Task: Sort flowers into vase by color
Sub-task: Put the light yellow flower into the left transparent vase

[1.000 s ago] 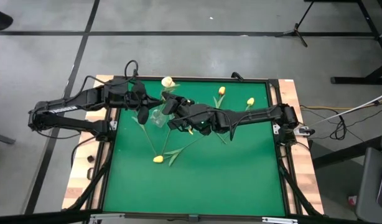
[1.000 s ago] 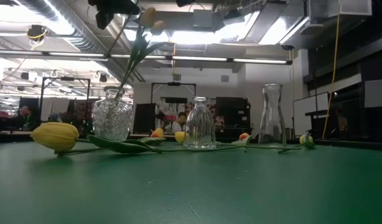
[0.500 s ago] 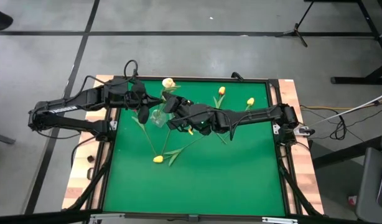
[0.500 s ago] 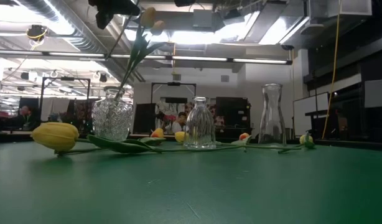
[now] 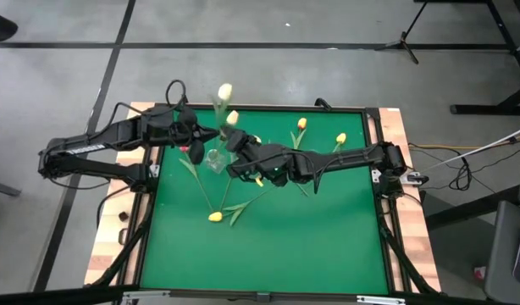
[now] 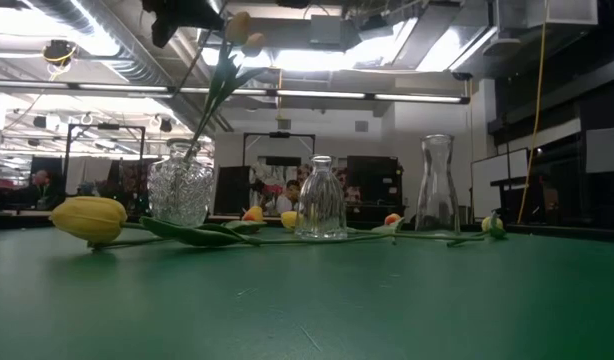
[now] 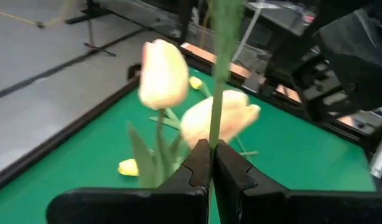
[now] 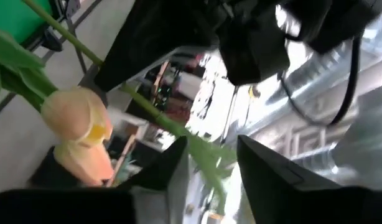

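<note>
Green table (image 5: 328,246) under us: our left claw (image 7: 211,163) is clamped on a tulip stem (image 7: 221,56) above the cut-glass vase (image 6: 179,186), our right claw (image 8: 211,163) parted around it; more tulips (image 5: 216,217) lie scattered on the felt.

Surface (image 5: 328,237): you are looking at green felt lying inside a black frame.
Stand (image 5: 406,41): its legs are resting on the grey floor beyond.
Cables (image 5: 463,161): they are trailing off the right edge.
</note>
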